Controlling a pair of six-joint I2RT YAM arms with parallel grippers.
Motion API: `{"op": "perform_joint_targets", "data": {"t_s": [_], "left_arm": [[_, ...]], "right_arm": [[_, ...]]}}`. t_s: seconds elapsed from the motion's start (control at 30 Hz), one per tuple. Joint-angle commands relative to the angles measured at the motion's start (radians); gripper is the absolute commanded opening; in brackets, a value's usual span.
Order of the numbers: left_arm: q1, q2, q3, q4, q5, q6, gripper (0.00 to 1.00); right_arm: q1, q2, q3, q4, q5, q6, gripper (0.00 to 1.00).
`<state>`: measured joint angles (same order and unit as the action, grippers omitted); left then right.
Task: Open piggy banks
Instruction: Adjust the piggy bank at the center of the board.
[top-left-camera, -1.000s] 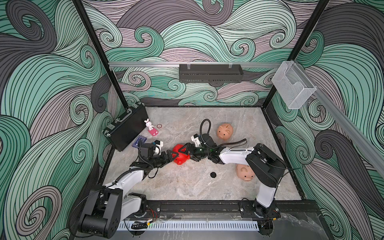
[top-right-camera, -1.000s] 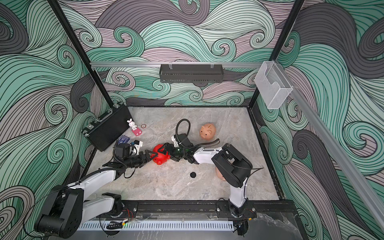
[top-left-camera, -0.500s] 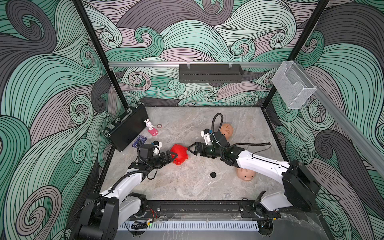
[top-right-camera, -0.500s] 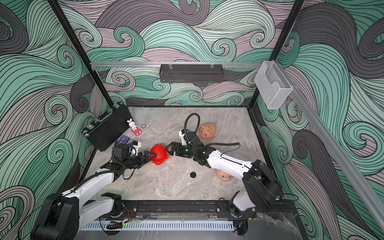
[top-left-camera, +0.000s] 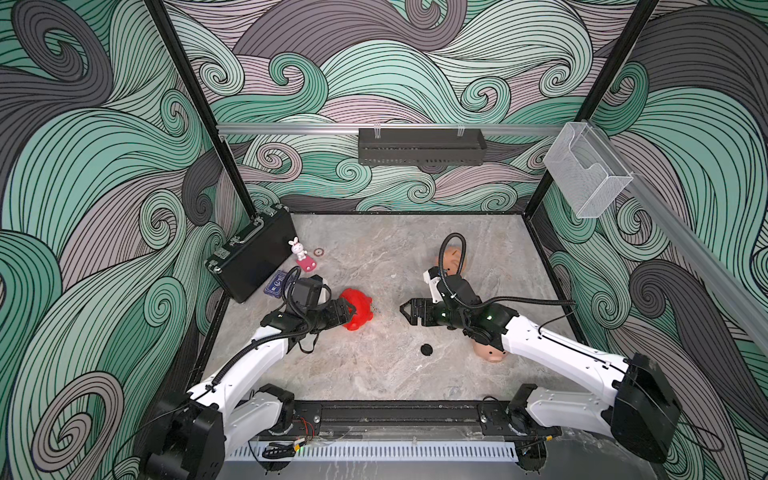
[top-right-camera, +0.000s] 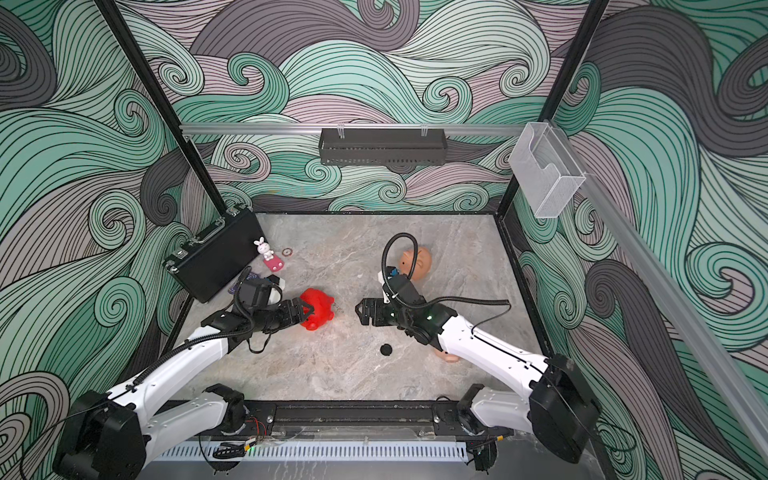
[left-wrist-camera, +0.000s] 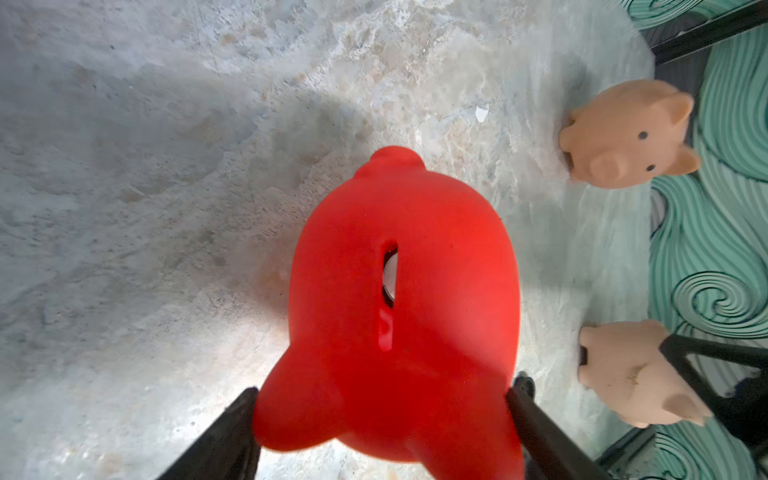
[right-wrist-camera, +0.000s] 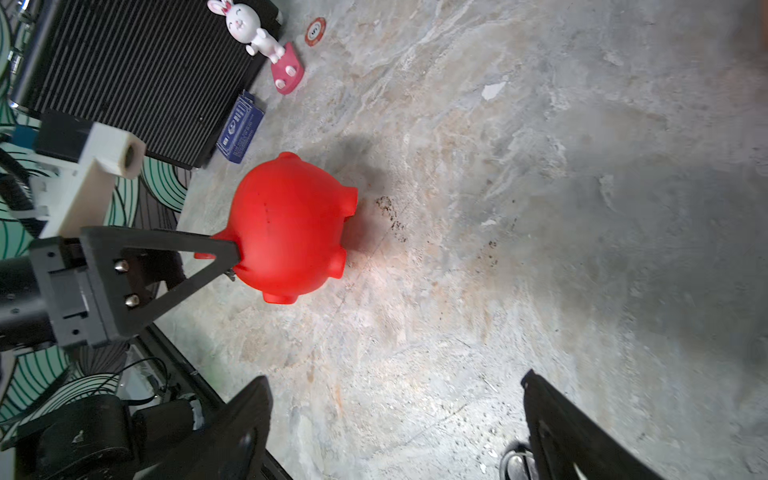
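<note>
- Gripping the red piggy bank (top-left-camera: 356, 308) near its head end, your left gripper (top-left-camera: 348, 310) is pressing one finger against each side of it; in the left wrist view the red piggy bank (left-wrist-camera: 409, 316) is filling the gap between both fingers, coin slot facing the camera.
- You are keeping that pig low over the marble table (top-left-camera: 374, 374), left of centre; whether its feet are touching the surface cannot be told.
- Your right gripper (top-left-camera: 405, 310) is hanging spread wide and holding nothing, pointing at the red pig from a short way off, with bare table between them; the right wrist view is showing its two fingertips (right-wrist-camera: 249, 419) far apart.
- You are leaving one peach-pink piggy bank (top-right-camera: 417, 261) towards the back of the table, behind the right wrist, partly crossed by the cable loop.
- Your right forearm is covering most of the second peach-pink piggy bank (top-left-camera: 489, 352), which is lying nearer the front on the right side.
- A black round plug (top-left-camera: 426, 349) is lying loose on the table, between the red pig and that front pig, apart from both.
- Off to the left you are seeing a black case (top-left-camera: 253, 253) leaning at the wall, a white rabbit figurine (top-left-camera: 300, 252) beside it, a small round token (top-left-camera: 319, 252) and a blue card (right-wrist-camera: 240, 132).
</note>
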<state>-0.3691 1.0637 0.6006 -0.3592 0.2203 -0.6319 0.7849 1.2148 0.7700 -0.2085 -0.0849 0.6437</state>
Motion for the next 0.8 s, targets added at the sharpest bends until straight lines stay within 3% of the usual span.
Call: {"op": "perform_joint_targets", "data": {"t_s": [0.0,0.4,0.77], "left_arm": [[-0.064,0.04,0.086,-0.165,-0.178,0.038,0.81],[-0.249,0.243,0.312,-0.375,-0.472,0.057,0.82],[-0.373,0.416,0.461,-0.468,-0.607,0.052,0.83]], "right_arm": [[-0.004,-0.033,-0.015,-0.063,0.058,-0.043,0.94],[-0.003,-0.095,-0.033,-0.113,0.102,-0.065,0.94],[-0.006,-0.127,-0.056,-0.122,0.122,-0.051,0.94]]}}
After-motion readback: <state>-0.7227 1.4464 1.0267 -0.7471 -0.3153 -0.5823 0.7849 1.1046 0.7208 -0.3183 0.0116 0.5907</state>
